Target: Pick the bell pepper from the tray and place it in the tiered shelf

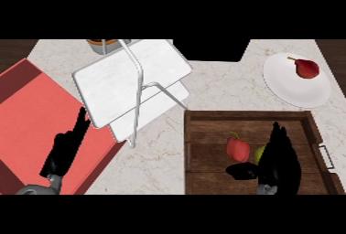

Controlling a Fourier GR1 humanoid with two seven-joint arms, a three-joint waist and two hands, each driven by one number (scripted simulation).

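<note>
We see a pale marbled desk [162, 160]. A dark wooden tray [202, 151], plank-grained with a metal handle, sits at the near right corner. The bell pepper [237, 148], red and glossy with a green stem, lies in it, just beside a yellow-green fruit [258, 153]. The right hand [277, 157], black, is over the tray with fingers straight, thumb near the pepper, not gripping. The left hand [64, 153] rests open over an open red box [34, 114] at the left edge. The tiered shelf [135, 87], white slabs on a wire frame, stands mid-desk. A round white plate [297, 91] at the far right holds a red pear [307, 67].
</note>
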